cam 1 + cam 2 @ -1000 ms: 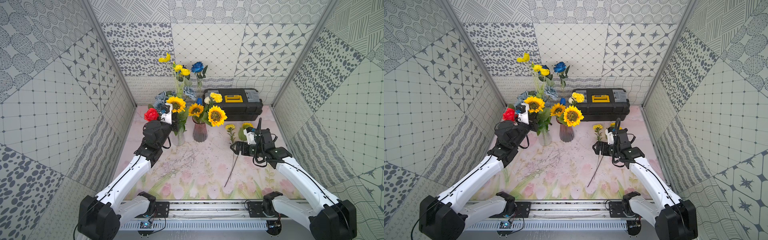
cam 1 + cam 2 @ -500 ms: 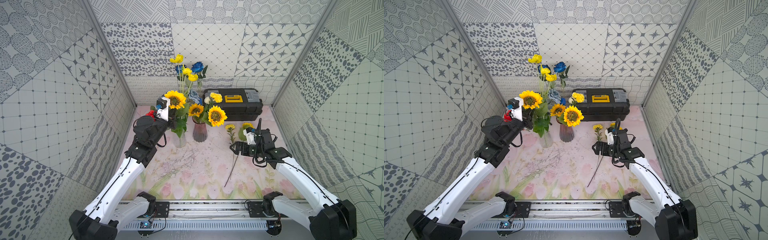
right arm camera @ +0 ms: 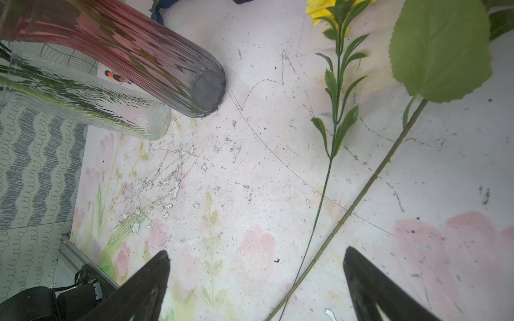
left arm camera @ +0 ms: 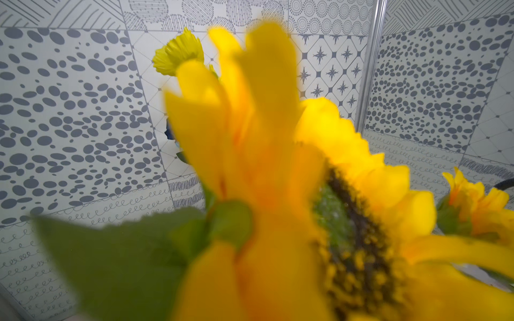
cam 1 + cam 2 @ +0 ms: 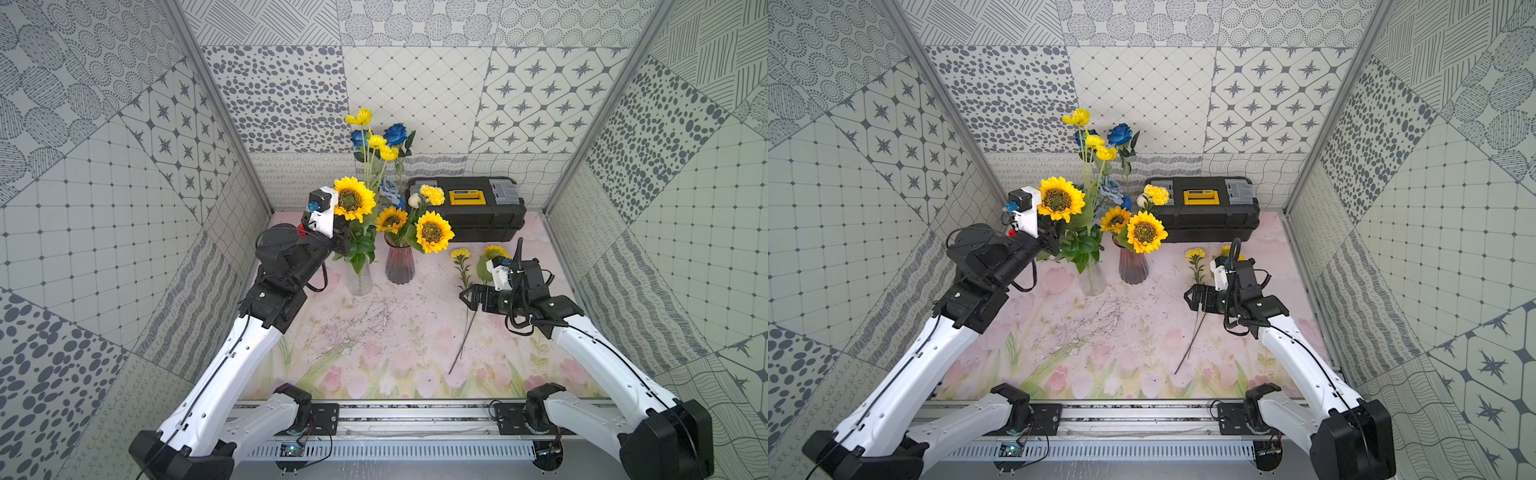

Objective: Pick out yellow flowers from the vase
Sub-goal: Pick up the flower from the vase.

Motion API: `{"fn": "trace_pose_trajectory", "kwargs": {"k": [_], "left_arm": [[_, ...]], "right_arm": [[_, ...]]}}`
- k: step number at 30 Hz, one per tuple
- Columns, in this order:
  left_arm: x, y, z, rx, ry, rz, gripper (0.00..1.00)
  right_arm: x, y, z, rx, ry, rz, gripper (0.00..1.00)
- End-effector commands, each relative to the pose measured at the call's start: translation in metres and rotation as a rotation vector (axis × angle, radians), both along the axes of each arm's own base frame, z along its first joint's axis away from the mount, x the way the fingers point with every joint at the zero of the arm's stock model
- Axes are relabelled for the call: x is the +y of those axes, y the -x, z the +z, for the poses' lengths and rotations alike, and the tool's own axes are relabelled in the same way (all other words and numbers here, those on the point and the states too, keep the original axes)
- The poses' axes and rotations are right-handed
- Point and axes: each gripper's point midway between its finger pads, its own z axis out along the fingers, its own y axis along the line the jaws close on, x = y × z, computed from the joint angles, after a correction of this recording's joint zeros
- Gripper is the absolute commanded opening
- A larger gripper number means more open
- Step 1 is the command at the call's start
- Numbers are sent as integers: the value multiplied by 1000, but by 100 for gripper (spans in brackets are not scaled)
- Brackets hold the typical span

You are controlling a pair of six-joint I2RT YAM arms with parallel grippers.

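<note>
While the left gripper sits well above the mouth of the clear vase, about 10 o'clock from the centre of the mat, its jaws are buried in leaves in both top views. The left wrist view is filled by the large sunflower, so it cannot be told whether the jaws are spread or pinching a stem.

Right gripper: jaws spread wide with nothing between them. It hovers over the mat at about 3 o'clock, above the stems of a yellow carnation and a small sunflower. Both lie flat there, heads toward 1 o'clock.

Yellow flowers not yet out:
- The large sunflower and the yellow spray, both in the clear vase.
- A pair of sunflowers and a yellow pompom, in the purple vase at 12 o'clock.

Step judged: drawing the large sunflower out of the clear vase.

Risks noted:
- The sunflower's broad leaves crowd the vase mouth. A lift could drag the blue roses or the spray along with it.
- The clear vase looks narrow and light. A sideways pull toward 9 o'clock could tip it, and a pull toward 3 o'clock could knock it into the purple vase just beside.
- A thin stem could slip through a weak pinch, and the bloom would drop back.
- With the bloom blocking the wrist camera, the grip cannot be checked from that view.
</note>
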Motion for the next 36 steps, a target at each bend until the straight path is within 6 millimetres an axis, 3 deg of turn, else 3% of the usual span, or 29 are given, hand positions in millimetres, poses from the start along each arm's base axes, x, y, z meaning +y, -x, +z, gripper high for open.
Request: {"fn": "trace_pose_trajectory", "kwargs": {"k": [1,9,17,22,26,32,36], "left_arm": [[0,14,19,-29,-26,-30,15],[3,38,57,-56,-6,-69,11],[-5,75,91,-30,-68,-196,7],[-15,100,87,48,-99,-316,3],[-25,118,74,122,-54,-428,0],[-36,131,48,217,42,-539,0],[-43,136,25,311,90,-597,0]], "right_arm": [[2,-2,9,-32,-30,-2,98],[3,-2,11,-35,-28,9,98],[3,1,11,-37,-28,12,98],[12,6,23,-68,-67,78,98],[27,20,54,-181,-147,191,98],[65,64,97,-361,-236,421,98],[103,101,105,-394,-240,609,98]]}}
